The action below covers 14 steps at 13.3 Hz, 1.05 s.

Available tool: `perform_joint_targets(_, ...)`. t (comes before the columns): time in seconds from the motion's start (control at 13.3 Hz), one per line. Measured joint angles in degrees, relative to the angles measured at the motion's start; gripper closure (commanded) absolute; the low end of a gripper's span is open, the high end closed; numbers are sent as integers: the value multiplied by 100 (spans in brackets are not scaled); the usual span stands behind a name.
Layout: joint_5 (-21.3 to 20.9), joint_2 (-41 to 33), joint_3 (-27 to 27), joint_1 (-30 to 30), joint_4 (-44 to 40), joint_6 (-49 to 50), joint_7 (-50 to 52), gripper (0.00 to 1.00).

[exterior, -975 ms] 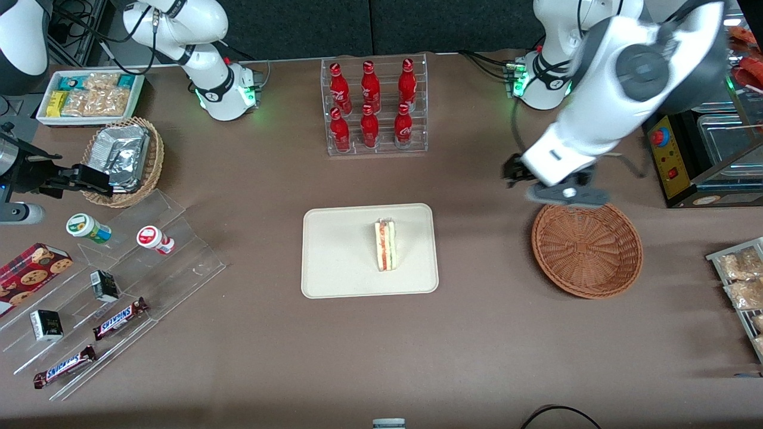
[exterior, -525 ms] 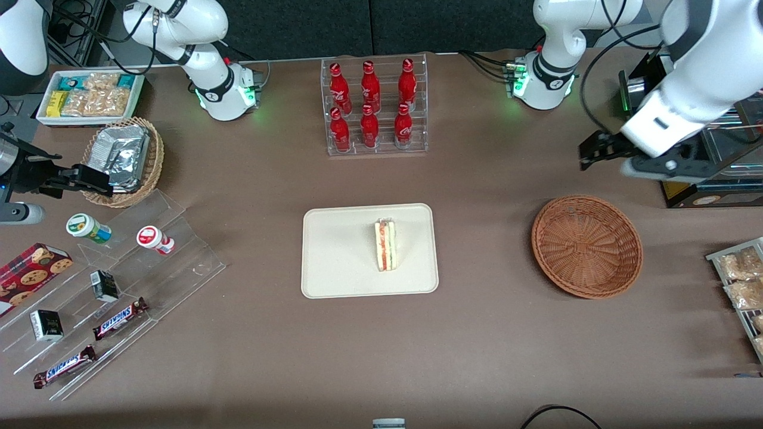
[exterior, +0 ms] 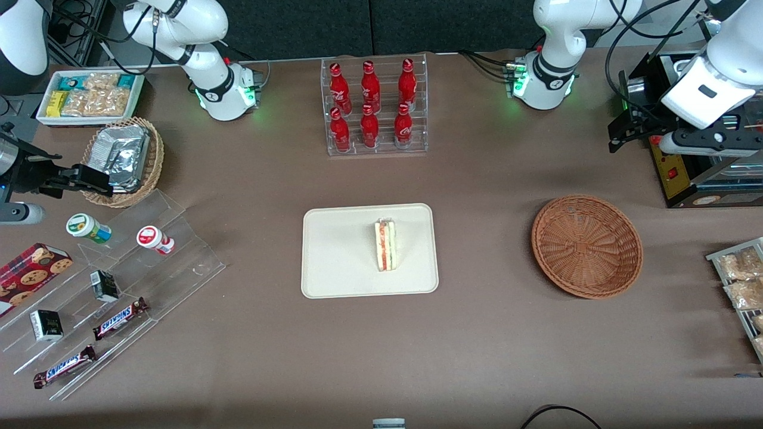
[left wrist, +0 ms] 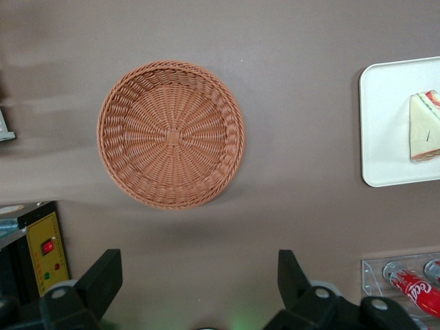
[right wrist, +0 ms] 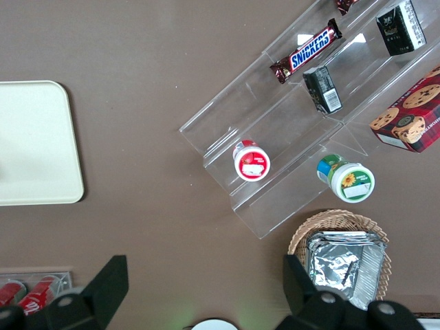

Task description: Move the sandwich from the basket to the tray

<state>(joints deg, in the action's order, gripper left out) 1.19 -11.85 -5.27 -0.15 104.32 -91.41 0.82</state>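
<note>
Above the table, farther back than the basket [exterior: 587, 246], the pincer [left wrist: 196, 285] hangs spread.

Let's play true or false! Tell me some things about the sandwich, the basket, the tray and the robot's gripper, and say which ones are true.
1. The sandwich lies on the tray. True.
2. The basket has a sandwich in it. False: nothing lies in the basket.
3. The gripper is open and holds nothing. True.
4. The gripper is touching the sandwich. False: it hangs up off the table toward the working arm's end, farther from the front camera than the basket and well away from the tray.
5. The basket sits on the tray. False: it sits on the table beside the tray, apart from it.
</note>
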Motion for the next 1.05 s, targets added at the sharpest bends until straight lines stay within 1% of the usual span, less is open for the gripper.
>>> perform_joint_targets(0.07, -150, 26, 7, 10, -227, 335, 6, 0)
perform_joint_targets(0.22, -208, 101, 47, 68, -620, 721, 9, 0)
perform_joint_targets(0.45, -208, 321, 45, 71, -723, 741, 10, 0)
perform_joint_targets(0.67, -208, 516, 35, 71, -662, 524, 10, 0)
perform_joint_targets(1.05, -208, 516, 34, 71, -632, 501, 18, 0)
